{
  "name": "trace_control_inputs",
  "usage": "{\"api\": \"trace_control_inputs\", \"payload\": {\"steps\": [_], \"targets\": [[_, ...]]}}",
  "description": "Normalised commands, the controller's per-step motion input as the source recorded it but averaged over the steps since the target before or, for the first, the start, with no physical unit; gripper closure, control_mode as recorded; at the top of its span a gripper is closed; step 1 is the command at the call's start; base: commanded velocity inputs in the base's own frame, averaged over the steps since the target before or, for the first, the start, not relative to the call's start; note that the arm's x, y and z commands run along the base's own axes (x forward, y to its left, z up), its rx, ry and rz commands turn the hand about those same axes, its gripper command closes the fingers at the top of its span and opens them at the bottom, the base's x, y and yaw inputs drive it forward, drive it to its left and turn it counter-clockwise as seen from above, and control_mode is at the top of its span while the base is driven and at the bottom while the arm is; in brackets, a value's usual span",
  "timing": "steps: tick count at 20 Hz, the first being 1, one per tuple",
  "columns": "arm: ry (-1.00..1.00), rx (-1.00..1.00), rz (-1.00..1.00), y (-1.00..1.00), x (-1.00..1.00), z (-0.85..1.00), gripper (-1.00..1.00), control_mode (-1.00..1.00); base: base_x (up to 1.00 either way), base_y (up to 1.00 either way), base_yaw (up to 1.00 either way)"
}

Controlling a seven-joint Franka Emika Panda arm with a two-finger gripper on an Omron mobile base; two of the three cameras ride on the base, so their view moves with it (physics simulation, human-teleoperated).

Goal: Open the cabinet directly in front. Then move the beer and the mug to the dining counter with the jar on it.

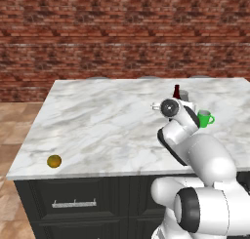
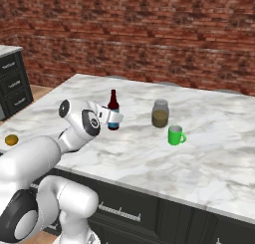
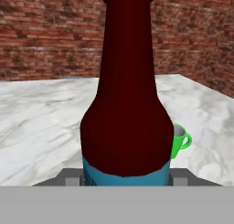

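Gripping the beer bottle at its blue label, the gripper holds slippery, breakable glass; low hold looks steadiest.

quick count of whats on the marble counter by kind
beer bottle: 1
green mug: 1
glass jar: 1
small round yellow-brown fruit: 1
total: 4

Beer, jar, mug on counter
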Motion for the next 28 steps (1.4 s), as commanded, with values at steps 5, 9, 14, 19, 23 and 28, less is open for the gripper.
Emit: {"api": "trace_control_inputs", "payload": {"steps": [5,9,14,19,23,28], "targets": [[-0.04,0.0,0.0,-0.09,0.01,-0.15,1.0,-1.0,0.0,0.0,0.0],[-0.01,0.0,0.0,-0.12,0.16,-0.1,1.0,-1.0,0.0,0.0,0.0],[0.0,0.0,0.0,-0.1,0.31,-0.09,1.0,-1.0,0.0,0.0,0.0],[-0.01,0.0,0.0,-0.02,0.07,-0.24,1.0,-1.0,0.0,0.0,0.0],[-0.02,0.0,0.0,-0.06,0.0,-0.39,1.0,-1.0,0.0,0.0,0.0],[-0.01,0.0,0.0,-0.03,0.0,-0.37,1.0,-1.0,0.0,0.0,0.0]]}}
